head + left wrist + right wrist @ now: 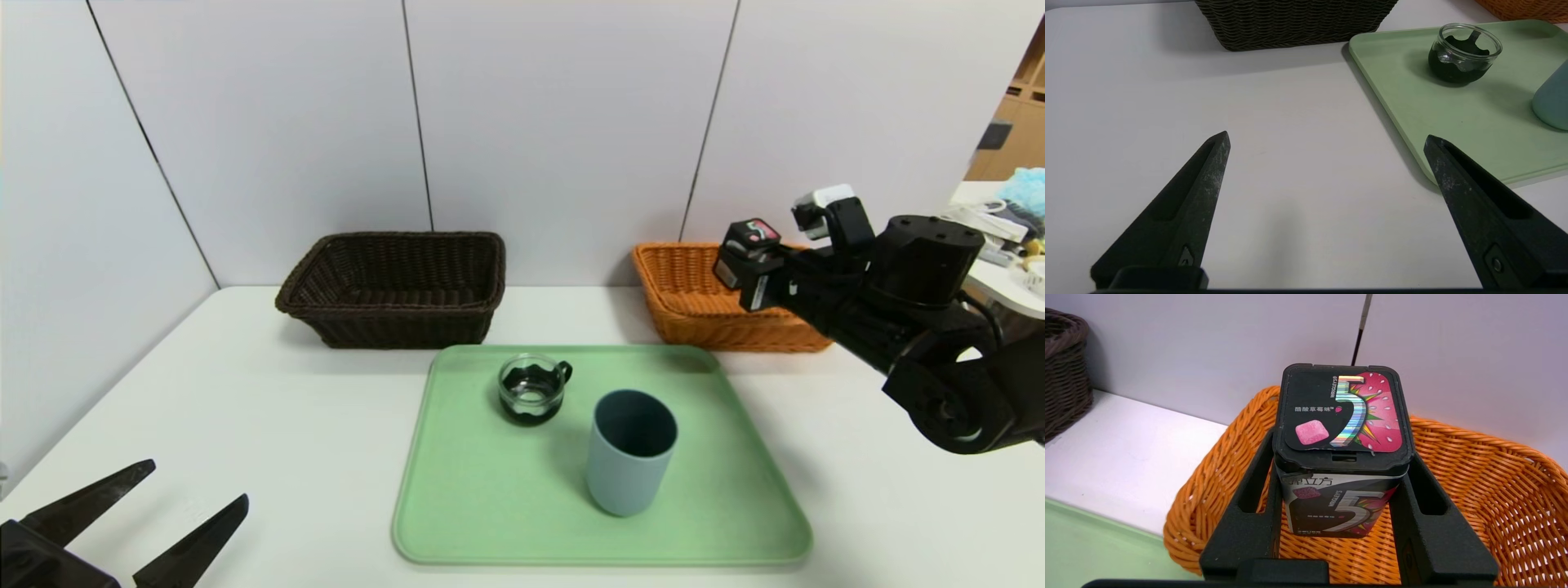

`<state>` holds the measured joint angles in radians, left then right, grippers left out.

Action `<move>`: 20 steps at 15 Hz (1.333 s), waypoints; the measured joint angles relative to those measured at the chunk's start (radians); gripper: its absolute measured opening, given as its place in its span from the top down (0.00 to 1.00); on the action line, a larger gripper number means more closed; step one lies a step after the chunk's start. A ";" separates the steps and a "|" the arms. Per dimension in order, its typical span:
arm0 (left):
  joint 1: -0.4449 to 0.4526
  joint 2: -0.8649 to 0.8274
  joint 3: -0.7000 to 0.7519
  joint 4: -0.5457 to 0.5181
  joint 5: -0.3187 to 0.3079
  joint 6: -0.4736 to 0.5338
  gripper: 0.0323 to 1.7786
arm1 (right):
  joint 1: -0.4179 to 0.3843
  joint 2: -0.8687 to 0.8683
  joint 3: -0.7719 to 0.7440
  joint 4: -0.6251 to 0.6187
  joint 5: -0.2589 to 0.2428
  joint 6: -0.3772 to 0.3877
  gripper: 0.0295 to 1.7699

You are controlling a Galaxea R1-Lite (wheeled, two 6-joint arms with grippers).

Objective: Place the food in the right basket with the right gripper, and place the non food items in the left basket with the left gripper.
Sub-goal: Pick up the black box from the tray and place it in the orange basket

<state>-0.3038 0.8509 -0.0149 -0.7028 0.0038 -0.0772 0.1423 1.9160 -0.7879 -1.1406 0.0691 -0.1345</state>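
Note:
The food [755,238], a black gum packet with a pink strawberry top [1345,412], is clamped upright in my right gripper [747,265] [1340,465], which is shut on it. It hangs over the near left part of the right basket [694,314], orange wicker [1494,490]. The blue-grey tumbler [630,457] [1553,102] and the glass cup with a black base [532,390] [1464,55] stand on the green tray [490,490]. My left gripper [196,482] [1327,139] rests open and empty at the table's near left. The left basket [392,286] [1290,24], dark brown, is empty.
Both baskets stand against the white panel wall at the back of the white table [245,392]. The green tray [1412,102] lies in front of them, its corner beside my left gripper. A side table with clutter [1004,212] is at the far right.

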 joint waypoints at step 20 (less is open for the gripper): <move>0.000 0.000 0.013 0.030 -0.002 -0.003 0.05 | -0.009 0.157 -0.055 -0.013 -0.063 -0.002 0.59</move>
<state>-0.3038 0.8509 -0.0023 -0.6723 0.0017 -0.0806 0.1332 2.0734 -0.8432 -1.1536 0.0057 -0.1362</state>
